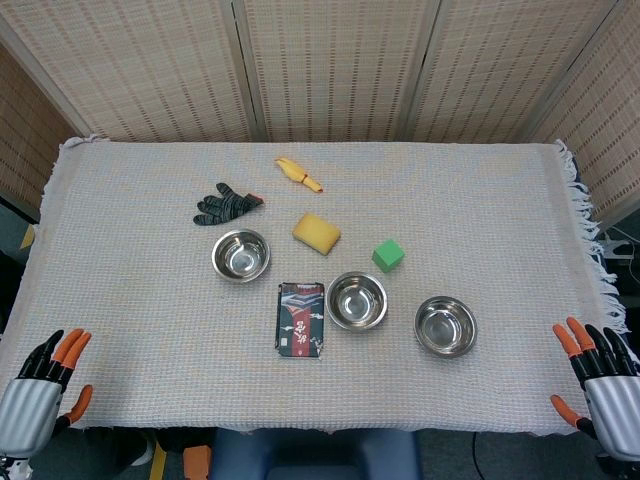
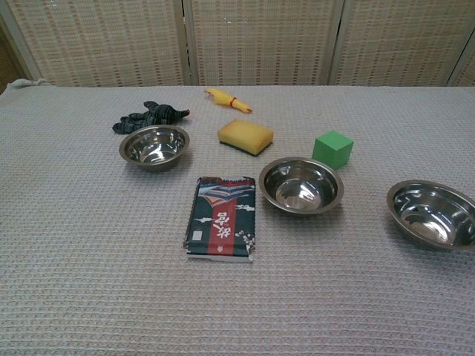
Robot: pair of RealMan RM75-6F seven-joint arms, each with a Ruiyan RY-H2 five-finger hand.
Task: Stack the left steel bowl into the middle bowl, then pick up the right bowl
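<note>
From the head view, the table cloth (image 1: 130,300) fills most of the frame. The left bowl (image 1: 241,255) sits a little left of centre, the middle bowl (image 1: 357,300) lower and nearer the centre, and the right bowl (image 1: 446,325) lower right; all three stand apart and upright, none stacked. A dark packet (image 1: 300,319) lies just beside the middle bowl on its left. Above the bowls are a yellow sponge (image 1: 316,233), a green block (image 1: 388,254), a dark glove (image 1: 227,205) and a yellow rubber chicken (image 1: 299,174). The left hand (image 1: 45,390) hovers in the lower left corner and the right hand (image 1: 598,380) in the lower right corner, each with fingers apart and holding nothing, well away from the bowls.

From the chest view, neither hand shows. The left bowl (image 2: 154,146) is upper left, the middle bowl (image 2: 300,185) centre, the right bowl (image 2: 431,213) at the right edge. The packet (image 2: 222,217) lies just left of the middle bowl.
</note>
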